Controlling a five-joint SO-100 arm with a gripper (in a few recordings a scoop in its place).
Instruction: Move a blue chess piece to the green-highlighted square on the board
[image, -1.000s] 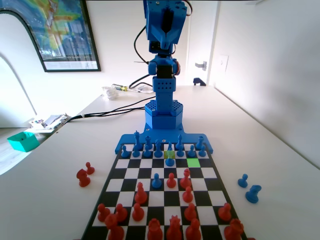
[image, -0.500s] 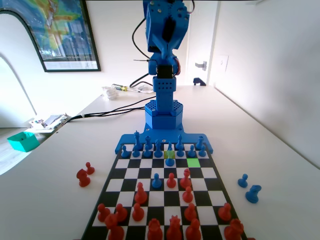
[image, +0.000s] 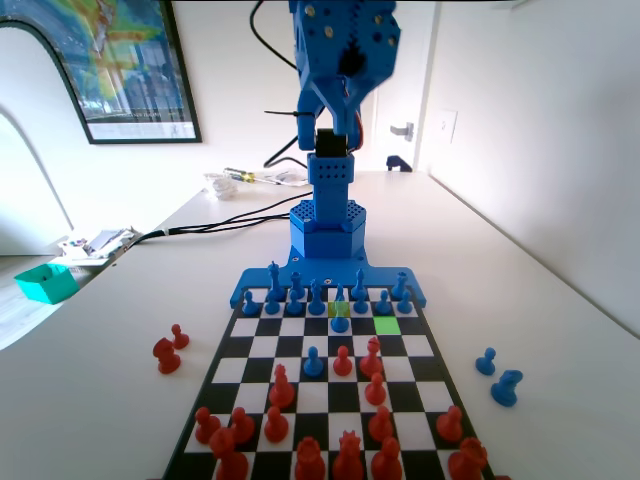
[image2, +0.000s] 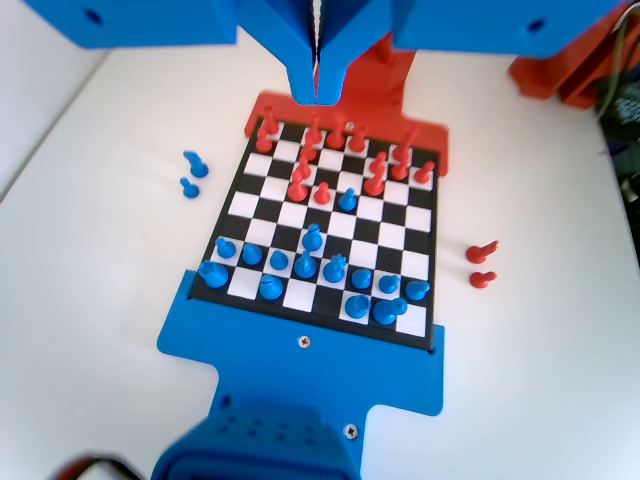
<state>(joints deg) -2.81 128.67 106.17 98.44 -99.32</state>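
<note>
High above the board, end effector jaws together, empty, blue pawns crowding near rows, red pieces beyond

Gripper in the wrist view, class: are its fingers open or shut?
Shut. The gripper hangs high above the board, its two fingers pressed together with only a thin seam between, holding nothing.

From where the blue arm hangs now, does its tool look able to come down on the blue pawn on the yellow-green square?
Probably yes. The tool, jaws together and empty, hangs high over the board. The blue pawn stands ahead of its row, nothing above it, though neighbouring pawns are close behind.
</note>
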